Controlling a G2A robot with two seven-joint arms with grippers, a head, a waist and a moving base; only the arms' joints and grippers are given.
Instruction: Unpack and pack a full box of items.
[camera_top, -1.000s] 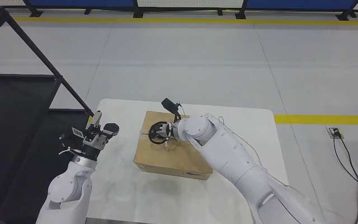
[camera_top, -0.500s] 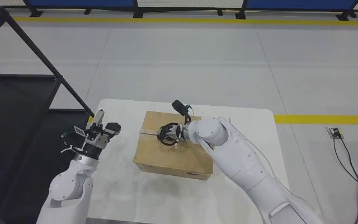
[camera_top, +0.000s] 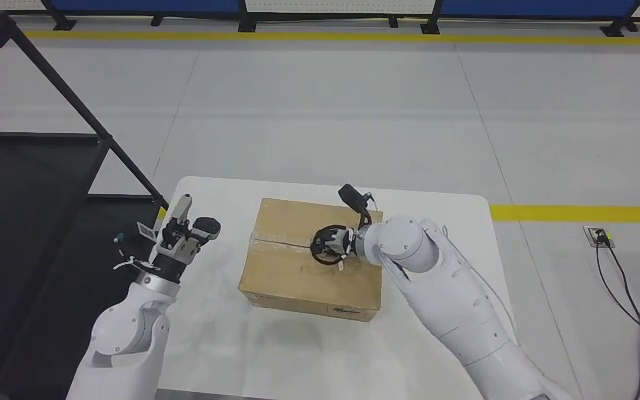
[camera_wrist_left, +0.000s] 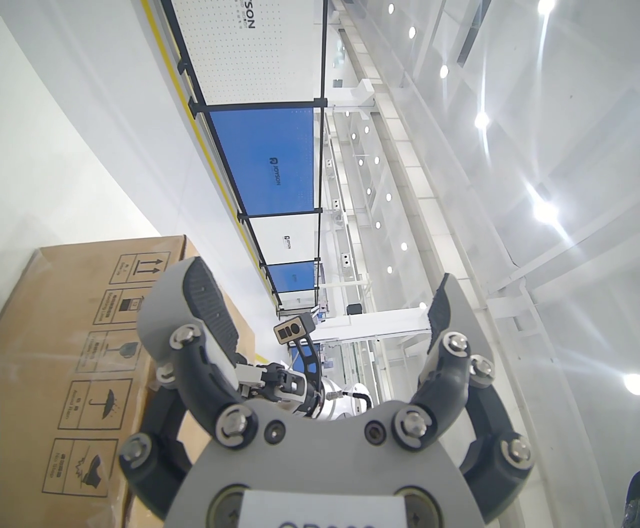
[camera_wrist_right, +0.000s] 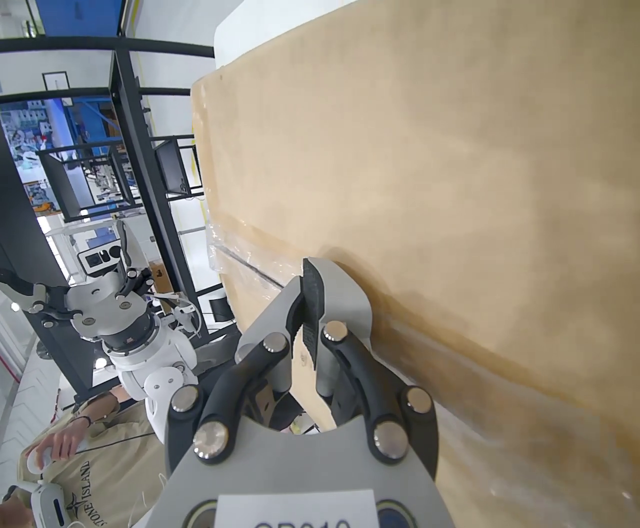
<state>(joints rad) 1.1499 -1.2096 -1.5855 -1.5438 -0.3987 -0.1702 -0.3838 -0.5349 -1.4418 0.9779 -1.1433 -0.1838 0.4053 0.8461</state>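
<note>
Standing on a white rectangular table (camera_top: 215, 330): one brown cardboard box (camera_top: 300, 270), flaps closed, printed handling symbols on one side wall.

Item 1. Brown cardboard box. Lies directly under the right fingers and off to one side of the left fingers, apart from them. A centre seam (camera_top: 280, 240) runs across the top; the right wrist view shows a strip of clear tape (camera_wrist_right: 227, 247) over its far end.

Item 2. Right gripper (camera_top: 326, 245). Placed over the box top, its tips at the seam line. The fingers (camera_wrist_right: 314, 295) are pressed together with nothing seen between the pads. Whether the tips touch the cardboard cannot be told.

Item 3. Left gripper (camera_top: 194, 218). Held above the table beside the box wall that carries the symbols. The fingers (camera_wrist_left: 207, 300) are spread wide and hold nothing; the wall stands near one finger without touching it.
</note>
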